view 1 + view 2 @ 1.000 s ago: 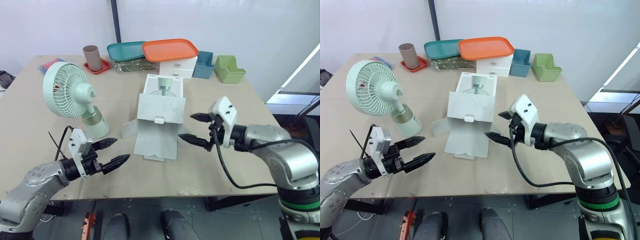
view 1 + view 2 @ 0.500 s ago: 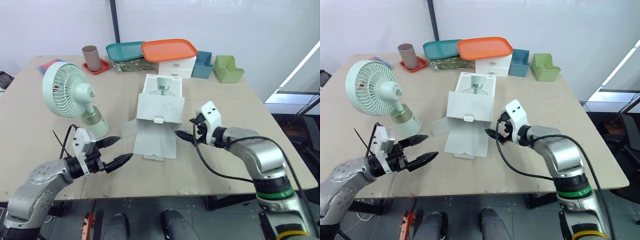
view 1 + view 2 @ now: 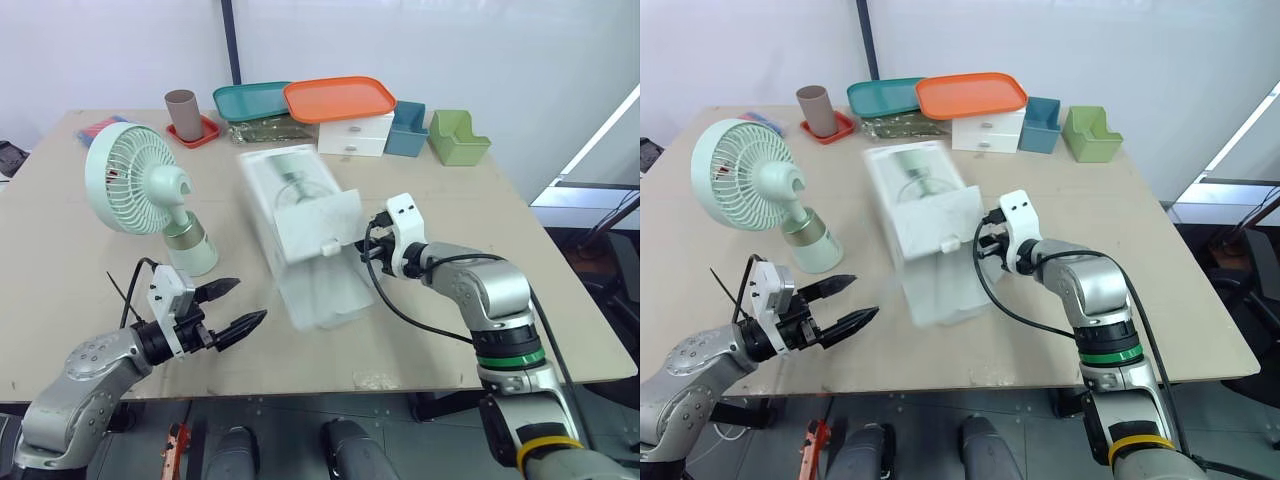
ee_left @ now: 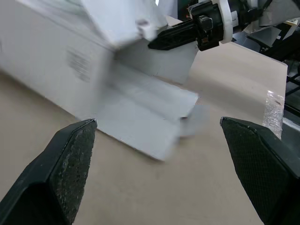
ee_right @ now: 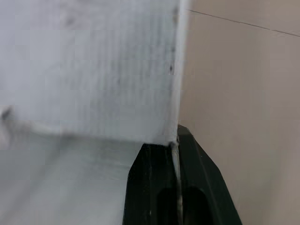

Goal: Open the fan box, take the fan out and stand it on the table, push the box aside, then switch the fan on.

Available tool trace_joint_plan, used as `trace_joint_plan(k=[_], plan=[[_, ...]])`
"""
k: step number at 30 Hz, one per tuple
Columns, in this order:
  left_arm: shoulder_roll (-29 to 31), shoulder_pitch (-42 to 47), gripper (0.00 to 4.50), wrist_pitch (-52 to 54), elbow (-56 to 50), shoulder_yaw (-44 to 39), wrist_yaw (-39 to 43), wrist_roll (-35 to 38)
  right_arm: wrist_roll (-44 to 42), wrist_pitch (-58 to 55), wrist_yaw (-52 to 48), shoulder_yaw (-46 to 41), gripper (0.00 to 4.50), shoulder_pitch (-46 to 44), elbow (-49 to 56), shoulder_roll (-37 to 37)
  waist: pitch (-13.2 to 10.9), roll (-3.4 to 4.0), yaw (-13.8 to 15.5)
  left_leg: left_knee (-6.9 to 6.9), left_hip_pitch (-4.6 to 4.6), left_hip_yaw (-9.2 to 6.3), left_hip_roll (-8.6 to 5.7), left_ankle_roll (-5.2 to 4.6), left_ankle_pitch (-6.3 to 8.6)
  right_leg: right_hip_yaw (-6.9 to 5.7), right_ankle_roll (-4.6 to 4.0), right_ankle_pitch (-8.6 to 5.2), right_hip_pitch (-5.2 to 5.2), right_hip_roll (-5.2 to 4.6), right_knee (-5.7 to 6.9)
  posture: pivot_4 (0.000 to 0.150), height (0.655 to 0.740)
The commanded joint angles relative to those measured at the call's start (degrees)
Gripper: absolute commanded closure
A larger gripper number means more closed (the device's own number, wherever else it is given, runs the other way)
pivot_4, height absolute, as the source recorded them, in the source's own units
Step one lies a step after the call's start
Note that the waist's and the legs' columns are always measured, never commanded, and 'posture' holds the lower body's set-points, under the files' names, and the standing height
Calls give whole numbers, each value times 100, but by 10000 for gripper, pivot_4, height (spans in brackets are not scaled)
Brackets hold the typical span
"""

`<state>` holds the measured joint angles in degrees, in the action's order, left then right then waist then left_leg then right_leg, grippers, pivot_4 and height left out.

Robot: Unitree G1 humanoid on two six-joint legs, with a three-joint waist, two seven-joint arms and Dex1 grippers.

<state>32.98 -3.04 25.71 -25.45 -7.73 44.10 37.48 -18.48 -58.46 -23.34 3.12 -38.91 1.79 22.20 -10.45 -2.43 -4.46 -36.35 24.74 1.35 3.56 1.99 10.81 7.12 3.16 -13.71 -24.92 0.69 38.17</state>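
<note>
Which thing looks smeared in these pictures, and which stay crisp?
Left eye view: the fan box is motion-blurred, while the fan and orange tray are crisp. Left wrist view: the box's flap edges smear too. Right wrist view: its wall looks hazy.

Stock on the table (image 3: 480, 220), one table in all:

- fan (image 3: 135, 180), mint green: one.
- fan box (image 3: 300, 215), white: one.
- Flat trays: two, being one teal tray (image 3: 245, 100) and one orange tray (image 3: 338, 98).
- cup (image 3: 181, 113), brown: one.
- red dish (image 3: 205, 135) under it: one.
- drawer unit (image 3: 355, 135), white: one.
- Open bins: two, being one blue bin (image 3: 408, 130) and one green bin (image 3: 457, 140).
- packet (image 3: 262, 131), greenish contents: one.
- clear scrap (image 3: 378, 381) by the front edge: one.
- Grippers: two, being one left gripper (image 3: 248, 300) and one right gripper (image 3: 362, 250).
</note>
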Motion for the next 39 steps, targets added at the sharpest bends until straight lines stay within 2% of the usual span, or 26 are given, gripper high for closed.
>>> trace_joint_plan(k=[1, 9, 14, 25, 28, 33, 35, 36, 39], plan=[[-3, -53, 0, -140, -215, -79, -28, -50, 171, -6, 290, -370, 44608, -105, -277, 118, 1, -1, 3, 0, -1, 0, 0, -1, -1, 0, 0, 1, 1, 0, 0, 1500, 7400], [-44, -85, 0, -167, -216, -24, -17, -110, 331, 95, 482, -678, 44608, -124, -516, 337, 2, -2, 6, -11, 2, 6, -10, -5, -4, 13, 0, 0, 5, -7, -1, 1500, 7400], [-39, -27, 0, -180, -135, 47, 54, -142, 499, 162, 640, -1208, 44608, -56, -663, 859, 2, -1, 35, -10, 3, 4, -9, -7, -5, 12, 6, 1, 5, -4, -1, 1500, 7400], [-47, 141, 0, -205, 58, 136, 229, -212, 644, -395, 1165, -2288, 44608, 315, -88, 1537, 5, 11, -4, -3, 19, 4, -14, -7, -4, 18, 16, 4, -11, -5, -1, 1500, 7400], [-79, 252, 0, -207, 132, 189, 244, -251, 633, -355, 1069, -2219, 36789, 397, -61, 1606, 5, 11, -4, -5, 16, 3, -14, -10, -6, 18, 20, 8, -10, -5, -2, 1500, 7400], [-87, 331, 0, -208, 206, 221, 288, -267, 259, -647, 696, -2176, 12825, 385, 540, 1643, 6, 17, -7, -7, 12, 7, -17, -19, -12, 27, 20, 16, -10, -4, -2, 1500, 7400], [-86, 335, 0, -214, 213, 223, 300, -272, -6, -826, 212, -2078, 3310, 680, 946, 1919, 6, 18, -1, -7, 12, 7, -16, -19, -12, 26, 22, 17, -9, -3, -1, 1500, 7400], [-84, 335, 0, -217, 214, 224, 304, -274, -92, -868, 20, -2039, 487, 818, 1096, 2052, 6, 18, 3, -7, 12, 5, -16, -19, -12, 25, 24, 14, -7, -3, -1, 1500, 7400], [-81, 335, 0, -215, 215, 220, 306, -268, -197, -819, -209, -2148, 487, 1062, 1219, 2282, 7, 17, 20, -5, 16, 3, -19, -19, -11, 26, 30, 6, -4, -6, -2, 1500, 7400]])
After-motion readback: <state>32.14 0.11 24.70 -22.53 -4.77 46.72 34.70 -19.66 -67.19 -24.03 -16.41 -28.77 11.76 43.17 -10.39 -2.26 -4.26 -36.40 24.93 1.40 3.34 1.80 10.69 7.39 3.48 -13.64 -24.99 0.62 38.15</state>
